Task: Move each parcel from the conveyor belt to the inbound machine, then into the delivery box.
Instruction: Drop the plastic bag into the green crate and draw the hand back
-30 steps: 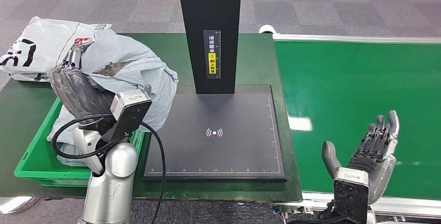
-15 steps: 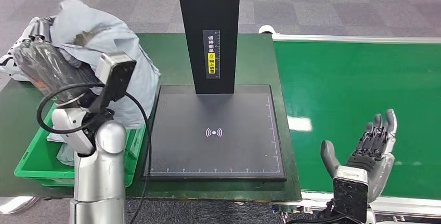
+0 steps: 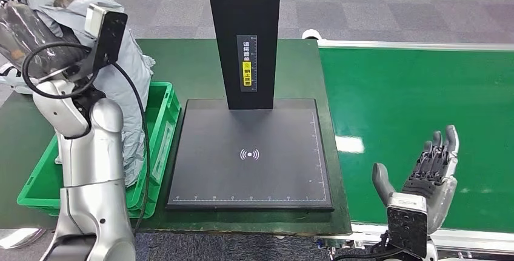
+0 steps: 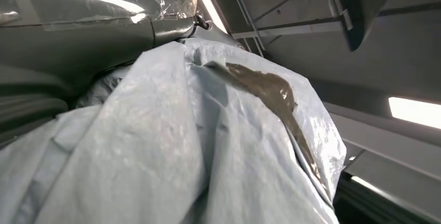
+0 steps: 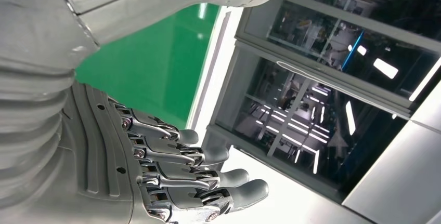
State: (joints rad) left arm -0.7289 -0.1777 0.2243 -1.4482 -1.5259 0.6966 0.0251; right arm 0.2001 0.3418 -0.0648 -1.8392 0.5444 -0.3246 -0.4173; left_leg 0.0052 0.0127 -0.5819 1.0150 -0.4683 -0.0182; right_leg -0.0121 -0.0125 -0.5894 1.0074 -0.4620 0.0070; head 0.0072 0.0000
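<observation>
- Nearest, the right hand (image 3: 431,170) waits low over the belt (image 3: 418,115), fingers spread and upright, holding nothing. That reads as a ready pose for the next parcel; the stretch of belt in front of it carries none.
- The scanner (image 3: 251,152), the inbound machine, lies between belt and bin: a flat black pad with a black post rising from its far edge. Nothing lies on the pad, so I judge the held parcel is past that step.
- Left of the pad, touching its edge, sits the green bin (image 3: 159,146), the delivery box. Its place right beside the scanner keeps the carry short.
- The left arm (image 3: 85,152) rises over the bin with the grey parcel (image 3: 130,85) hanging from its raised end, its lower part drooping down toward the bin, behind the near wall. The bag is soft and slack, so it has to be lifted high for its tail to clear the rim.
- The left hand (image 3: 24,31) is wrapped in clear film and buried in the bag's folds; it holds the parcel, though I cannot tell how the fingers lie. The wrist view shows crumpled grey plastic with a strip of brown tape on its folds.
- Farthest, a white bag (image 3: 9,76) lies on the table behind the arm, mostly hidden.
</observation>
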